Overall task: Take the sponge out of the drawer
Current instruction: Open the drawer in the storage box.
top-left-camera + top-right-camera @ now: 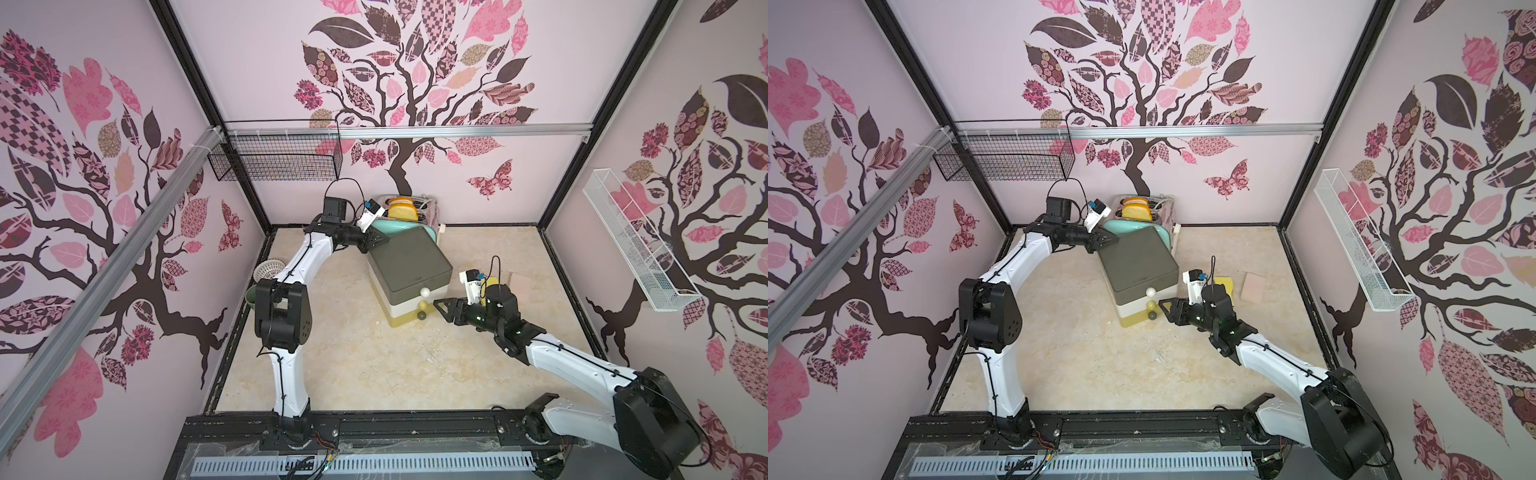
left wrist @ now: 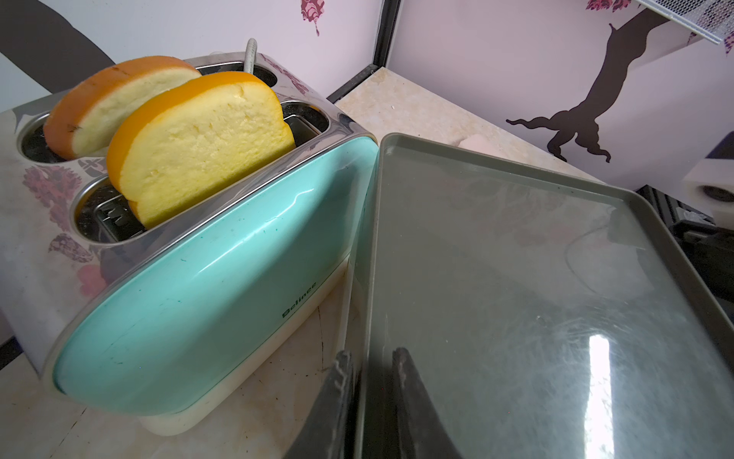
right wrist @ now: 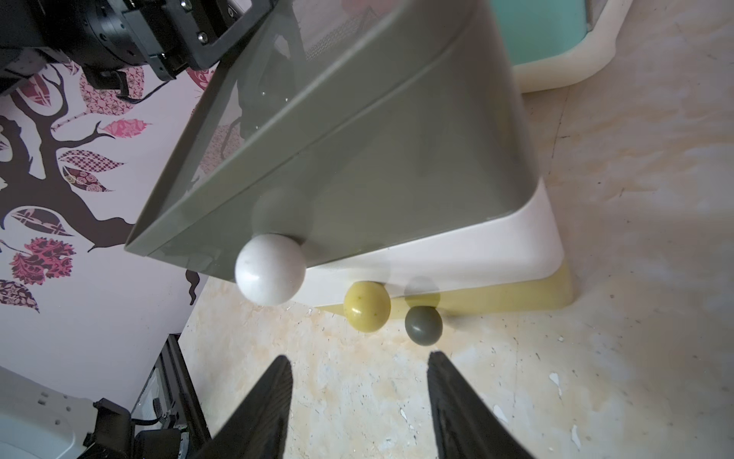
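Three shut drawers (image 1: 405,305) face R gripper (image 3: 359,357), jaws apart, empty; L gripper (image 2: 371,353) clamps cabinet (image 2: 516,278) rear rim.

Both arms share one build. The left arm (image 1: 301,257) has glossy white, curved link shells joined by boxy black joint housings (image 1: 282,311); one housing shows a cluster of small round holes. A thin black cable (image 1: 282,386) runs along the white shells, clipped down at intervals, and loops free above the wrist. The right arm (image 1: 577,361), at the lower right of both top views, is the same white and black. Each wrist carries a white camera block (image 1: 371,212) with a blue patch.

The left pincer (image 2: 369,381) has black, tapering fingers (image 2: 337,389) scuffed grey. The right pincer (image 3: 359,381) has finely ribbed black ones. Silver screw heads (image 3: 202,37) dot the left pincer's black frame at the upper left of the right wrist view.
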